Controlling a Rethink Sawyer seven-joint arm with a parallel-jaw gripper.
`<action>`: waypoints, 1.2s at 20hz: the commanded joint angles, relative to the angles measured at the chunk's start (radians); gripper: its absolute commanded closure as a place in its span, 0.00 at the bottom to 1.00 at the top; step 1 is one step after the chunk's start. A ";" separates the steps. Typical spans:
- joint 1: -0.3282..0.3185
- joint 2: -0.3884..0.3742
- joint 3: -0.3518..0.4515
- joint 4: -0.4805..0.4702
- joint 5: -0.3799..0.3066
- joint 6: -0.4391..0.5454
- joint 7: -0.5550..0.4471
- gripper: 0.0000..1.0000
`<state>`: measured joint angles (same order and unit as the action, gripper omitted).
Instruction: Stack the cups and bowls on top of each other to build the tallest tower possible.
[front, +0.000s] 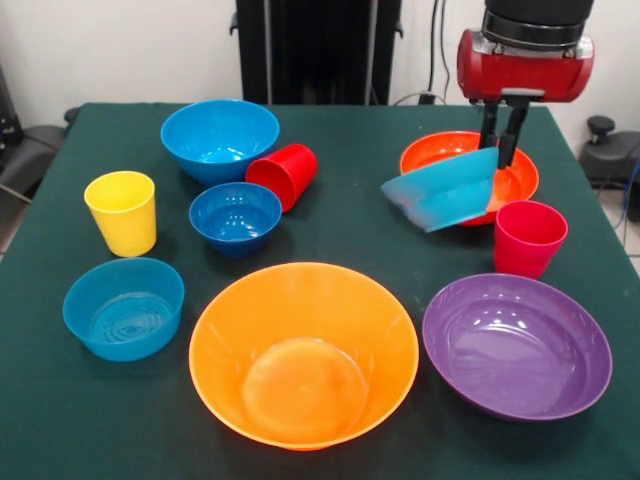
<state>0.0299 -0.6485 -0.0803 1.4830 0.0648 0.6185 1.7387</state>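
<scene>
Front view: we note the orange bowl (303, 355) and purple bowl (516, 345) nearer us than the gripper (503, 150), which pinches a tilted blue bowl (443, 193) over the red-orange bowl (470, 165). Rim-only grip; it could slip or swing.

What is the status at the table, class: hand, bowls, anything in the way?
Hand shut on light blue bowl, tilted above red-orange bowl. No tower yet. Pinkish-red cup stands close by.

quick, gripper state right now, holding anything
gripper: shut on the rim of a tilted light blue bowl, lifted over the red-orange bowl
</scene>
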 joint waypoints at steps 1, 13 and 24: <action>0.022 0.085 0.027 -0.194 0.015 0.162 0.174 1.00; 0.060 0.398 0.013 -0.730 0.035 0.396 0.249 1.00; 0.083 0.400 -0.006 -0.667 0.048 0.321 0.287 1.00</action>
<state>0.0966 -0.2835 -0.1301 0.8327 0.1124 0.9188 1.8706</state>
